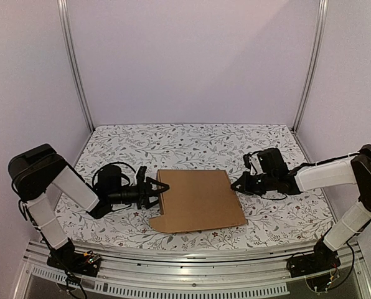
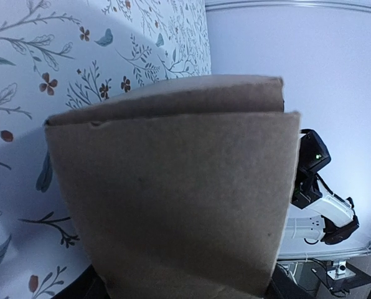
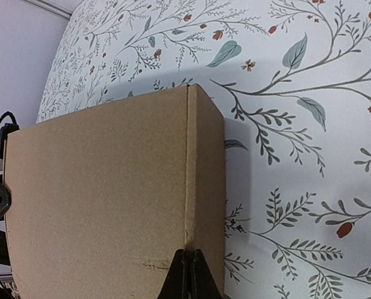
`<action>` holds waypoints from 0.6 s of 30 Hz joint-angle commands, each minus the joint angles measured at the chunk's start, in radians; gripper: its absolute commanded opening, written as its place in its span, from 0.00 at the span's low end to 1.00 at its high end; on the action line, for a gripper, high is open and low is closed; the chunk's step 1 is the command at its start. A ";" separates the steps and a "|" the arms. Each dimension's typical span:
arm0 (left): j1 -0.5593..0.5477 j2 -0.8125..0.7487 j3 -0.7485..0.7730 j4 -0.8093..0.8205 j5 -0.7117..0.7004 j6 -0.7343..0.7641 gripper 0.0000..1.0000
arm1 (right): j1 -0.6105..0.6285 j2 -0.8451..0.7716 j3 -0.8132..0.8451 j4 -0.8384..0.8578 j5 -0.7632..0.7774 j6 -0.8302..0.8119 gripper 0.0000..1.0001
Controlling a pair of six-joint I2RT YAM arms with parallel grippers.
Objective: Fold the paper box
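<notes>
Cardboard of the paper box (image 2: 173,199) blocks our left wrist view. On the floral cloth (image 1: 192,140), our left gripper (image 1: 155,191) straddles the box's left edge, and we cannot tell whether it grips. Our right gripper (image 3: 187,274), jaws pressed together, sits at its right edge.

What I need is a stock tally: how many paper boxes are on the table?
1. The paper box lies on the table, between the left tool and the right tool. Another could hide beneath it.
</notes>
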 commanded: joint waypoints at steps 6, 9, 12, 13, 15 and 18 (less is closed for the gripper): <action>0.000 -0.065 0.006 0.058 0.061 -0.015 0.40 | 0.004 -0.091 -0.006 -0.200 0.022 -0.082 0.16; 0.019 -0.106 0.003 0.021 0.097 -0.014 0.37 | 0.004 -0.178 0.007 -0.232 0.030 -0.144 0.32; 0.039 -0.161 -0.002 -0.009 0.134 -0.022 0.36 | 0.004 -0.289 0.037 -0.289 -0.006 -0.243 0.43; 0.047 -0.184 -0.001 -0.029 0.147 -0.020 0.36 | 0.004 -0.328 0.049 -0.305 -0.027 -0.290 0.49; 0.058 -0.229 0.005 -0.079 0.174 -0.011 0.36 | 0.004 -0.381 0.071 -0.343 -0.061 -0.351 0.55; 0.078 -0.299 0.012 -0.147 0.215 -0.003 0.35 | 0.004 -0.463 0.106 -0.395 -0.131 -0.450 0.67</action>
